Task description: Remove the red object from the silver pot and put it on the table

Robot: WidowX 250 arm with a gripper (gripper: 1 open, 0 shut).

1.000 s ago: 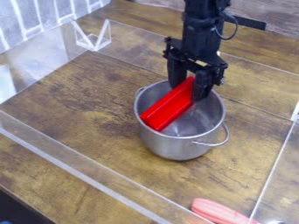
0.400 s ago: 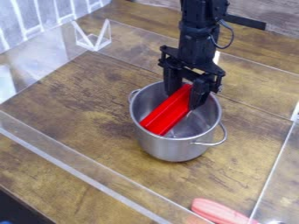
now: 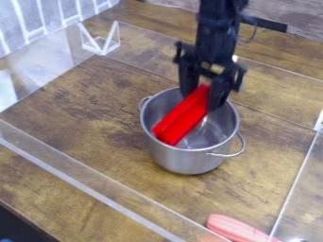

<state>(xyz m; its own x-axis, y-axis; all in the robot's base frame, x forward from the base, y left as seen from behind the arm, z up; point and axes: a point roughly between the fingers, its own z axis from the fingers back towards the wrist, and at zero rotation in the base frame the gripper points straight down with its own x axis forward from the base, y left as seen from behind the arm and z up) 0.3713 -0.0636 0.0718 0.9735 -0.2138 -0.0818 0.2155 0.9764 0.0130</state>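
The black hand [image 3: 209, 92] is clamped on the upper end of the red block [image 3: 180, 115], which lies slanted inside the silver pot [image 3: 191, 156], and the pot is standing on the brown table [image 3: 94, 128]

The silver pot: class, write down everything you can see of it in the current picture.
The silver pot is round, straight-sided and shiny, apparently stainless steel, with an open top. Two small wire loop handles show, one on the right and one at the upper left. It stands upright on the wood-grain table. The red block leans inside it, slanting up toward the blurred gripper above.
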